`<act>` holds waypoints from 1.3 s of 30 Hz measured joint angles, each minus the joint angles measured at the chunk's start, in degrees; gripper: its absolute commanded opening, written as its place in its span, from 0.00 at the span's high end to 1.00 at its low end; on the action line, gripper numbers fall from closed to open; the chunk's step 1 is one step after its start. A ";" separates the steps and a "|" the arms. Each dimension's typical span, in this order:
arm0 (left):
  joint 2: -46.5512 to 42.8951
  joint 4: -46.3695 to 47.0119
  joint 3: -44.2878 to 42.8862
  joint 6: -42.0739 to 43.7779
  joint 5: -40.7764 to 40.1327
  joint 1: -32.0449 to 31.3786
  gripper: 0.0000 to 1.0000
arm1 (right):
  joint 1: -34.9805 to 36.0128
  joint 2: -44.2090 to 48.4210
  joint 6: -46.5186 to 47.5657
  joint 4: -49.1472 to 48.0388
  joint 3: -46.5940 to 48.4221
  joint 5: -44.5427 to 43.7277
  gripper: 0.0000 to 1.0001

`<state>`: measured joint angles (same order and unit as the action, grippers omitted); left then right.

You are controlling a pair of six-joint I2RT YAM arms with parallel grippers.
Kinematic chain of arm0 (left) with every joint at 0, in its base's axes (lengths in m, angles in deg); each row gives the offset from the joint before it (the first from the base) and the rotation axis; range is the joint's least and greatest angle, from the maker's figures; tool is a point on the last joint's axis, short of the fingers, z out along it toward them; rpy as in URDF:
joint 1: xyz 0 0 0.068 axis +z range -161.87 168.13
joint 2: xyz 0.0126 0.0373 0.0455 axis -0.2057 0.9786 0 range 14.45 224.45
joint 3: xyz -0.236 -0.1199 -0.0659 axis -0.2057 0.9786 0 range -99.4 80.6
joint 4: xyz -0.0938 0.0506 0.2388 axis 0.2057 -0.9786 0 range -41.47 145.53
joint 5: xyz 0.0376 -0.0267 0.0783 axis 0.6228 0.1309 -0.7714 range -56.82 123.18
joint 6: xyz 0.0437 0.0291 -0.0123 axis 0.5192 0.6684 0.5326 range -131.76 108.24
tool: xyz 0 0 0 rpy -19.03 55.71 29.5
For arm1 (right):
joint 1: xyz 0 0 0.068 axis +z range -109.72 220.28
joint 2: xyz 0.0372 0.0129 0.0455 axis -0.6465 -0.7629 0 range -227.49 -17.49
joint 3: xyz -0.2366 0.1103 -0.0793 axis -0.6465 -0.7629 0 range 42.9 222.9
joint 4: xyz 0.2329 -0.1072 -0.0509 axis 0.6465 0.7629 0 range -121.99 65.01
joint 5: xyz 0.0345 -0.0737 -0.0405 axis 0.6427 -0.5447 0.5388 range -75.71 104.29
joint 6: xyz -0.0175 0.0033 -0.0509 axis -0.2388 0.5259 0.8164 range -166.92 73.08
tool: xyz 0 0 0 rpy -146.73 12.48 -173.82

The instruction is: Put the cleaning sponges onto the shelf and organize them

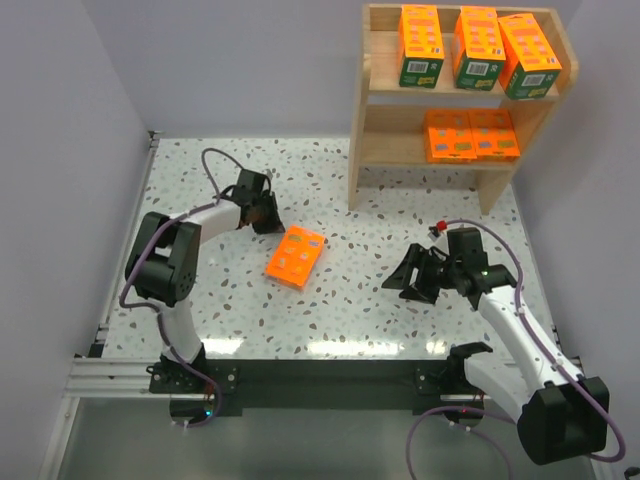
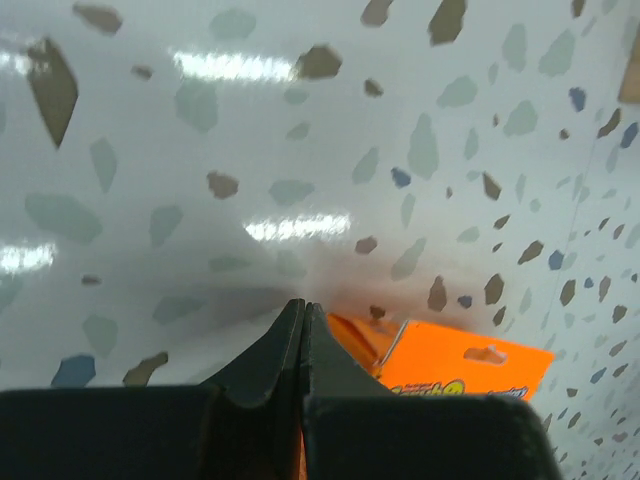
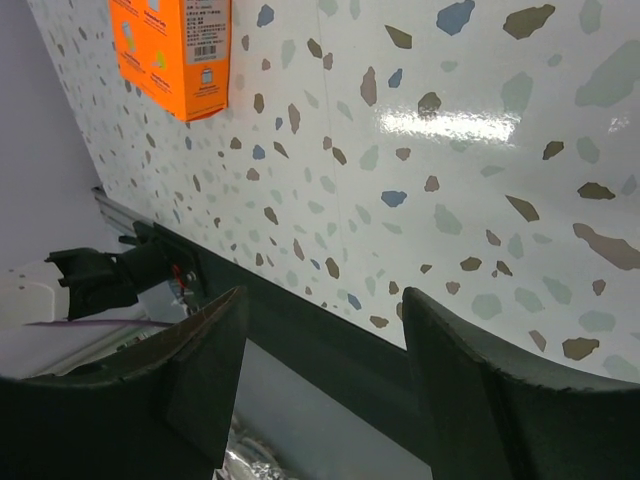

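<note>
One orange sponge pack (image 1: 296, 257) lies flat on the table, left of centre. It also shows in the left wrist view (image 2: 460, 365) and the right wrist view (image 3: 175, 50). My left gripper (image 1: 265, 215) is shut and empty, just behind and left of this pack, with its tips (image 2: 303, 305) close over the table. My right gripper (image 1: 410, 280) is open and empty, well to the pack's right, as the right wrist view (image 3: 325, 300) shows. The wooden shelf (image 1: 358, 120) stands at the back right. Three green-banded packs (image 1: 479, 47) stand on its top tier and two orange packs (image 1: 472, 135) lie on its lower tier.
The speckled table (image 1: 220, 300) ends at a metal rail (image 1: 120, 375) along the near edge and left side. Grey walls close in on the left, back and right. The arm bases (image 1: 185, 375) sit at the near edge.
</note>
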<state>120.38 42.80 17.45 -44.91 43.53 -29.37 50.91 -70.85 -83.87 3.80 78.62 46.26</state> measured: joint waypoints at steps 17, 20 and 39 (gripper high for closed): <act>5.01 1.66 -4.07 2.43 4.20 -8.66 1.00 | 0.24 -2.64 1.64 0.07 -0.63 -0.96 0.33; 3.98 2.38 -2.40 2.05 5.35 -10.51 1.00 | 0.24 -3.02 1.64 -0.20 -0.72 -0.94 0.33; -12.61 -3.50 2.43 -2.27 -7.19 -8.61 1.00 | 0.24 -3.63 2.05 -0.31 -0.72 -0.96 0.33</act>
<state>107.77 39.30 19.87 -47.18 36.34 -37.98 51.15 -74.48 -81.81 3.50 77.90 45.29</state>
